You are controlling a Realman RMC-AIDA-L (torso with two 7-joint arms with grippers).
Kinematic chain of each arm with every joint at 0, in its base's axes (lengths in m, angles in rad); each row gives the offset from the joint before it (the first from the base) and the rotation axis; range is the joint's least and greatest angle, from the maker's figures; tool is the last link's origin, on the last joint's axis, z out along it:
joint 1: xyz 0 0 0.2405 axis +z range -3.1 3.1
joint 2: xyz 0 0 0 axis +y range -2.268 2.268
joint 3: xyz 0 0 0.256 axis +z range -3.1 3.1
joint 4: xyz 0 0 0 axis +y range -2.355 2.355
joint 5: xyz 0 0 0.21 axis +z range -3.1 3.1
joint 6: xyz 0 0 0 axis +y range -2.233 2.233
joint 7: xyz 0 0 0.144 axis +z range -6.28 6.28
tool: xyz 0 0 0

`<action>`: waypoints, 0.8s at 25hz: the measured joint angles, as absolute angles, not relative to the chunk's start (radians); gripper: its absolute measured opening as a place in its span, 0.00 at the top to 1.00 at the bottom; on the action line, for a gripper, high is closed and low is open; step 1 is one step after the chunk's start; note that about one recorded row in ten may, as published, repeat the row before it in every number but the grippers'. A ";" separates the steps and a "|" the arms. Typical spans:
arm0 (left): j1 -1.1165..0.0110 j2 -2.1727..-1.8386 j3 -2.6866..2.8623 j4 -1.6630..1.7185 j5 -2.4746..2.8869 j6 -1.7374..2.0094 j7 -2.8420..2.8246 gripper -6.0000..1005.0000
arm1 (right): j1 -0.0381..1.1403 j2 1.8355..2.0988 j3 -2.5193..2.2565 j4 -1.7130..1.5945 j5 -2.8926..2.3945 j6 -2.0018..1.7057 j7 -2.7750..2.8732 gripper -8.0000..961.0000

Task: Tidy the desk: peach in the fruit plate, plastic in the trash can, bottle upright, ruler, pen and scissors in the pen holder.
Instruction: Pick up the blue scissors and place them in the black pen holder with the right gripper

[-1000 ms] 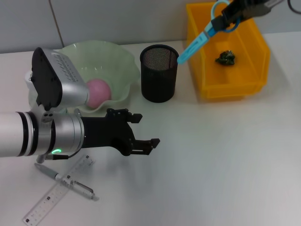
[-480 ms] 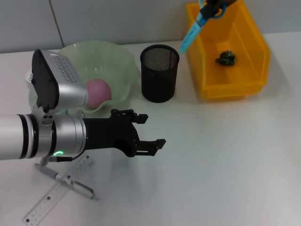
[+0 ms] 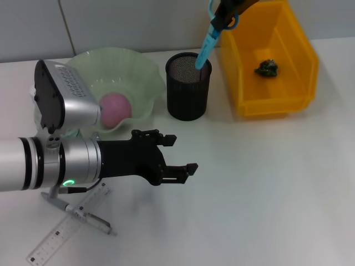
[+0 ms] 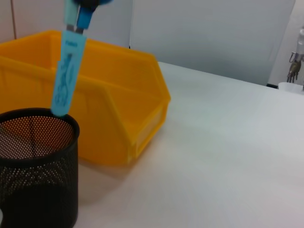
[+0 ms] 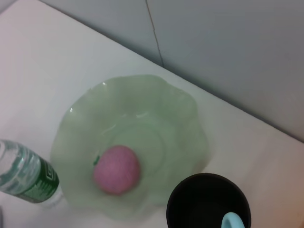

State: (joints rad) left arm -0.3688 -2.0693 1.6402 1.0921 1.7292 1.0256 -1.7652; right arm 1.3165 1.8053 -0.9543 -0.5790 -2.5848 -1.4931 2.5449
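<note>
We are holding the blue scissors [image 3: 206,43] clamped in the right gripper [image 3: 226,12], tip just inside the mesh pen holder [image 3: 188,87]; lowering straight avoids catching the rim. Left gripper [image 3: 172,158] is hovering spread, empty.

Left arm crosses lower left of frame, left gripper [image 3: 176,154] open, near centre. Right gripper [image 3: 226,8] top edge, mostly cut off.
</note>
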 joint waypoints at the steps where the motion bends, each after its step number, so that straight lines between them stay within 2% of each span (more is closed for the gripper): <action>1: -0.368 -2.069 1.641 1.092 1.728 1.026 -1.765 0.20 | 1.316 1.805 -0.954 -0.579 -2.585 -1.493 2.545 0.92; 8: -0.359 -2.069 1.643 1.091 1.715 1.033 -1.765 0.20 | 1.329 1.840 -0.995 -0.558 -2.604 -1.424 2.547 0.92; 10: -0.358 -2.069 1.643 1.087 1.712 1.036 -1.766 0.20 | 1.336 1.861 -0.997 -0.554 -2.634 -1.398 2.548 0.92; 12: -0.357 -2.069 1.642 1.078 1.706 1.037 -1.765 0.20 | 1.337 1.866 -0.997 -0.553 -2.644 -1.390 2.548 0.92; 20: -0.357 -2.068 1.641 1.066 1.698 1.042 -1.751 0.20 | 1.358 1.922 -0.999 -0.516 -2.720 -1.315 2.549 0.92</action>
